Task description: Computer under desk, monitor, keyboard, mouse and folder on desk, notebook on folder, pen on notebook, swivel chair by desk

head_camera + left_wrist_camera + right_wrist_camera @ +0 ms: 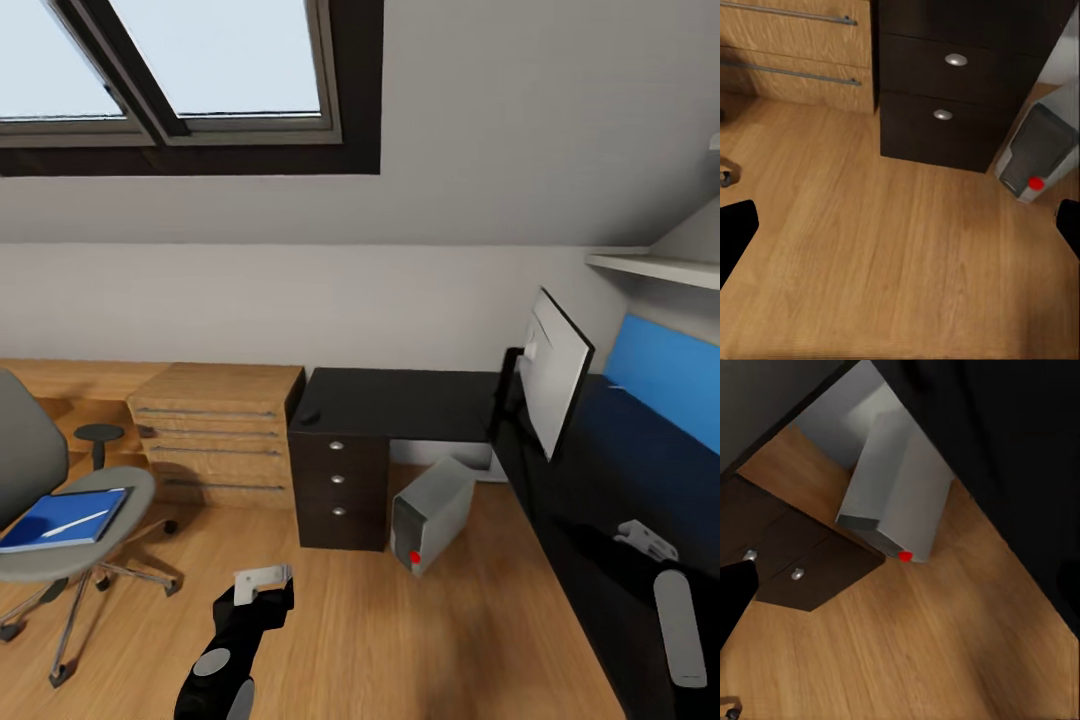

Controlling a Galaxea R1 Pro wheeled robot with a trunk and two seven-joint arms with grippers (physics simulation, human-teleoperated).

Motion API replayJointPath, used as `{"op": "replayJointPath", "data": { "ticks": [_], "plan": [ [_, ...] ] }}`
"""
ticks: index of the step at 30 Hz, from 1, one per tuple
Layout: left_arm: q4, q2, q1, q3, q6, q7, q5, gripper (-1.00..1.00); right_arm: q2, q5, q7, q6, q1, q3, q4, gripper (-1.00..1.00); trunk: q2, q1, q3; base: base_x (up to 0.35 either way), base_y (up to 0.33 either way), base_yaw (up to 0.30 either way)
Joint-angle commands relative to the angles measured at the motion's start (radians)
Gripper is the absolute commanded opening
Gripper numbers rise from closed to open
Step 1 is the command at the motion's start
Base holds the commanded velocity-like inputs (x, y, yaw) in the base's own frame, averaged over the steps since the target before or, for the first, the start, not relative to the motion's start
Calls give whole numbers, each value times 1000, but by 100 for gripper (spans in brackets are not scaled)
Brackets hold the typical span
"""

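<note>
The grey swivel chair (40,500) stands at the left, away from the black desk (400,400). On its seat lies the blue folder (40,525) with the white pen (75,521) on top. The monitor (553,372) stands on the desk, and the small dark mouse (310,416) lies near the desk's left end. The silver computer (432,513) (1039,154) (896,487) sits askew on the floor by the desk's corner. My left gripper (262,582) (900,232) hangs open over bare floor. My right gripper (645,540) (900,592) is open above the desk's edge. Keyboard and notebook are out of view.
A light wooden drawer chest (215,435) (795,52) stands against the wall beside the desk's black drawers (338,480) (945,90). A small dark round armrest (98,435) is on the chair. A white shelf (650,268) hangs above the blue back panel (665,380).
</note>
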Motion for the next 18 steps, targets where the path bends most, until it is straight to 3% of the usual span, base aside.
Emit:
{"op": "replayJointPath", "data": {
  "ticks": [1, 5, 8, 10, 16, 18],
  "plan": [
    [-2, 0, -1, -1, 3, 9, 10, 100, 0, 2, -1, -3, 4, 1, -4, 100, -1, 0, -1, -333, 0, -272],
    [-2, 1, 0, -1, 0, 10, 10, 100, 0, 30, 0, -43, 18, 22, -16, 100, -1, 0, -1, -333, -40, -202],
    [-3, 2, 0, 0, -2, 10, 10, 100, 0, 71, -1, -72, 27, 53, -29, 100, -1, 0, -1, -333, -107, -79],
    [-6, 2, 0, 0, -5, 11, 10, 100, 1, 124, -1, -89, 33, 76, -36, 100, -1, 0, -1, -332, -141, -28],
    [-26, 3, 5, 0, -8, 12, 10, 100, 0, 144, -2, -97, 34, 83, -38, 100, -1, 0, -1, -323, -169, -6],
    [-55, 3, 30, 0, -8, 12, 10, 100, 0, 148, -2, -107, 35, 84, -38, 100, -1, 0, -1, -295, -204, -1]
  ]
}}
